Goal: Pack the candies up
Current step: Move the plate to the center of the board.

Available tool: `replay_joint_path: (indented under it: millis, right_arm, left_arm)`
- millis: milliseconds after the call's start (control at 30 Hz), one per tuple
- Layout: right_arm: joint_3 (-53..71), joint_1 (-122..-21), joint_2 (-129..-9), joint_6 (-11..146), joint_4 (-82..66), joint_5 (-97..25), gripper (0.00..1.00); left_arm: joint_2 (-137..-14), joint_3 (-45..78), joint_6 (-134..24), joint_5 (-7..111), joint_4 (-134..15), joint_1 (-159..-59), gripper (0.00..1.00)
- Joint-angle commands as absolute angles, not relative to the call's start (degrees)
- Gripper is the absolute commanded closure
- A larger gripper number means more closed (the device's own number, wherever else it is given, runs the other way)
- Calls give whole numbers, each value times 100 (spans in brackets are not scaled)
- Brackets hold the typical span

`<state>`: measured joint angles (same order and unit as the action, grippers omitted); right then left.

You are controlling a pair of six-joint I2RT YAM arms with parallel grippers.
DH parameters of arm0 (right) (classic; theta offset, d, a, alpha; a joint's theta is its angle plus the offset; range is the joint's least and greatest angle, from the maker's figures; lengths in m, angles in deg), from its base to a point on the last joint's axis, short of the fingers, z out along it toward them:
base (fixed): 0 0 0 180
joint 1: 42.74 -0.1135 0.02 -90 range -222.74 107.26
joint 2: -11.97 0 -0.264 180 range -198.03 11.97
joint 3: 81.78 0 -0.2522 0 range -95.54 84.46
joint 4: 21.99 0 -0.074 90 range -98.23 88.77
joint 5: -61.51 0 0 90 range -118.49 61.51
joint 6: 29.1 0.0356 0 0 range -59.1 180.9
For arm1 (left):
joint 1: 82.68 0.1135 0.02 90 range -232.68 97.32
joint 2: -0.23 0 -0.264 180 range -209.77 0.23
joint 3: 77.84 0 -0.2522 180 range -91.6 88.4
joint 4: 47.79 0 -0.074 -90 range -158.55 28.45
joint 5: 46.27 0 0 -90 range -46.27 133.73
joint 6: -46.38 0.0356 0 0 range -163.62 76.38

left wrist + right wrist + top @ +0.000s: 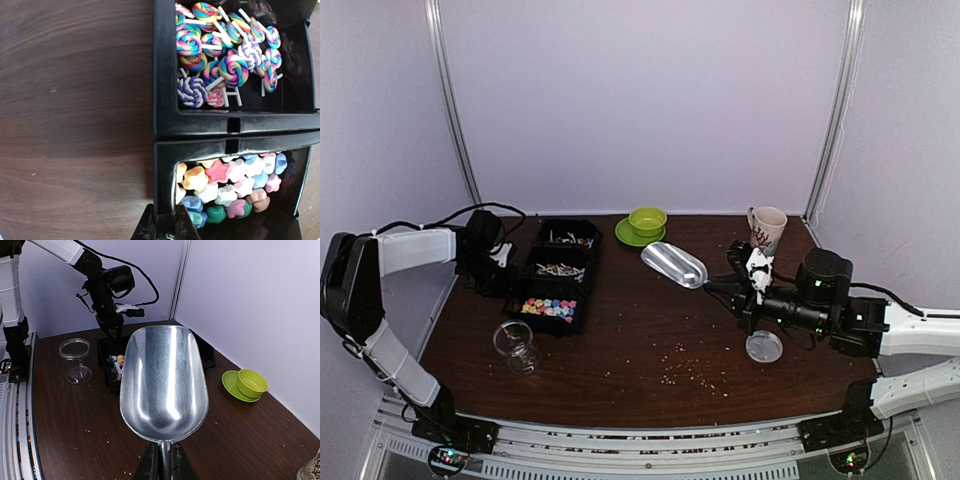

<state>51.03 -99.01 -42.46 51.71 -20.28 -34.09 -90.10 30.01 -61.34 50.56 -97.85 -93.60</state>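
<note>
R gripper (162, 462) clamps shiny metal scoop (162, 385); L gripper (165, 226) pinches black plastic tray (165, 125) wall. The pastel star candies (225, 185) look light, hard, loose: scoop under them.

The candies (225, 194) are small, bite-sized star- and flower-shaped pieces in pastel pink, blue, yellow, green, white and peach, unwrapped and matte. They lie loose side by side in about one layer, mostly flat. The layer fills the bottom of the end compartment of the black tray (165, 180), the one nearest the table's front edge.
</note>
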Motion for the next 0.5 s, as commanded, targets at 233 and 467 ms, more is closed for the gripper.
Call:
replay_joint_path:
  millis: [233, 467]
  right_arm:
    - [5125, -9926, -4279, 5129, -2249, -3078, 100]
    - [5007, -9930, -4332, 5172, -2088, -2941, 100]
  left_arm:
    - [-8973, 2892, -5716, 5030, -9800, -9981, 100]
    - [-8973, 2862, -5629, 5056, -9801, -10292, 100]
